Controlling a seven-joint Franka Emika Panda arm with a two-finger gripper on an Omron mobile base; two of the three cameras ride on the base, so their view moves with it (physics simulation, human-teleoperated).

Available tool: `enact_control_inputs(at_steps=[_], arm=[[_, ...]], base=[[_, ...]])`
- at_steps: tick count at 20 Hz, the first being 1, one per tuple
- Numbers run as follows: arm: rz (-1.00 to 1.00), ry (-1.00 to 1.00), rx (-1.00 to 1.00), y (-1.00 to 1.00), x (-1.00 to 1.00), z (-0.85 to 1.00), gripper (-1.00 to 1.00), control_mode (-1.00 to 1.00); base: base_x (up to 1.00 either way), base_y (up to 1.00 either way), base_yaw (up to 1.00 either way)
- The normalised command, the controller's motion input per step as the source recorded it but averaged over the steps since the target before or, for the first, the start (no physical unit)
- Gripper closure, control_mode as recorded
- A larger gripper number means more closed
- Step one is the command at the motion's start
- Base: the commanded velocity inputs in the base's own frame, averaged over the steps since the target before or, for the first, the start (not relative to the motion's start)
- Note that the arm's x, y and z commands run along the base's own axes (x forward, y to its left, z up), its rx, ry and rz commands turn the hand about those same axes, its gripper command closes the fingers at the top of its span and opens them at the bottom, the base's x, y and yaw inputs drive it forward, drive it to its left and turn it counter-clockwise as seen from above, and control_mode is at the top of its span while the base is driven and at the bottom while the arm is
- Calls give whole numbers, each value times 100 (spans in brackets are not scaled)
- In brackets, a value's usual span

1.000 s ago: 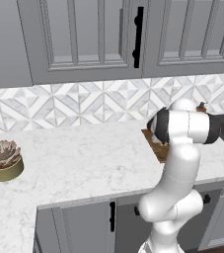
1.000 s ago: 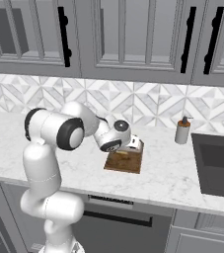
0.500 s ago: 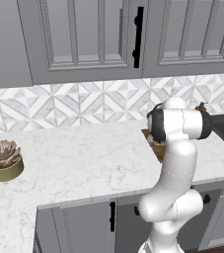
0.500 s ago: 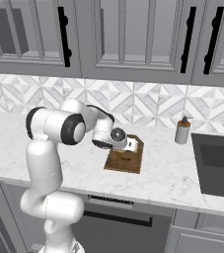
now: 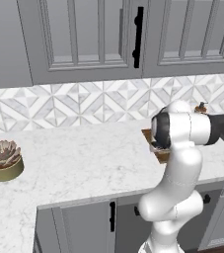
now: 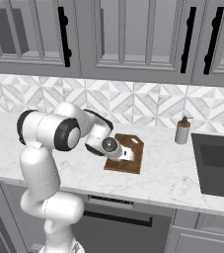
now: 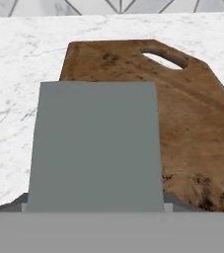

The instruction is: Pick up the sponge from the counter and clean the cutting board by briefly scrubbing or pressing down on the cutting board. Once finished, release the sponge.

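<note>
sponge (image 7: 96, 146) in end effector (image 6: 125, 155), over cutting board (image 7: 192, 133)

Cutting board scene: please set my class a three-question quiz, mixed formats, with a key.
1. True or false: in the right base view, the cutting board lies on the counter, left of the soap dispenser.
2. In the hand view, what lies behind the sponge? A the cutting board; B a sink; C a plate.
3. Fill in: in the left base view, the pot at the counter's left holds a ___.
Key: 1 true; 2 A; 3 succulent.
</note>
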Motion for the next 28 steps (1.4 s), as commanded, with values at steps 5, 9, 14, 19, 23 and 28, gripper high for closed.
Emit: enact_control_inputs(at_steps=[5, 9, 14, 19, 23, 28], arm=[[0, 17, 0, -29, -67, 10, 100, -100], [0, 10, 2, -45, -33, 29, 100, -100], [0, 0, 5, -39, 12, 32, 100, -100], [0, 0, 7, -16, 70, 6, 100, -100], [0, 0, 2, 0, 80, 0, 100, -100], [0, 0, 0, -2, 25, -7, 100, -100]], base=[[0, 0, 0], [0, 0, 0], [0, 0, 0], [0, 0, 0], [0, 0, 0], [0, 0, 0]])
